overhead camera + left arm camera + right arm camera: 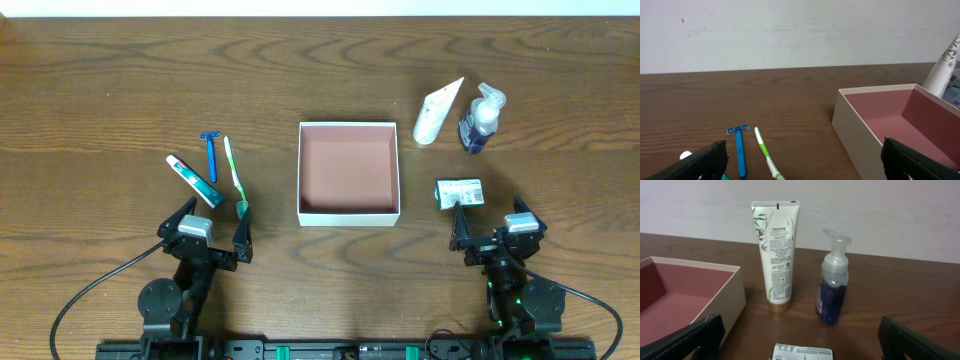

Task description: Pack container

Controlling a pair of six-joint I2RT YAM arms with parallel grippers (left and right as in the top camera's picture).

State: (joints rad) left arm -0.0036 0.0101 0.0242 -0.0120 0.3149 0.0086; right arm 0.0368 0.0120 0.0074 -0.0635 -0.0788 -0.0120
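**Box at centre, both pincers spread wide**

Your container [348, 168] sits mid-surface between the two arms. It's square, shallow and lidless, white on the outside walls and reddish-brown inside. The wooden surface [110, 90] carries a toothpaste tube [193, 181], a blue razor [211, 155] and a green toothbrush [234, 175] lying side by side to its left. On its right a white tube [437, 112] and a pump bottle [480, 118] stand upright, with a small green-and-white carton [458, 192] lying nearer the arms. Your left pincer [214, 215] is released, fingers wide, close to the toothbrush's near end. Your right pincer [488, 215] is released too, spread close by the carton.
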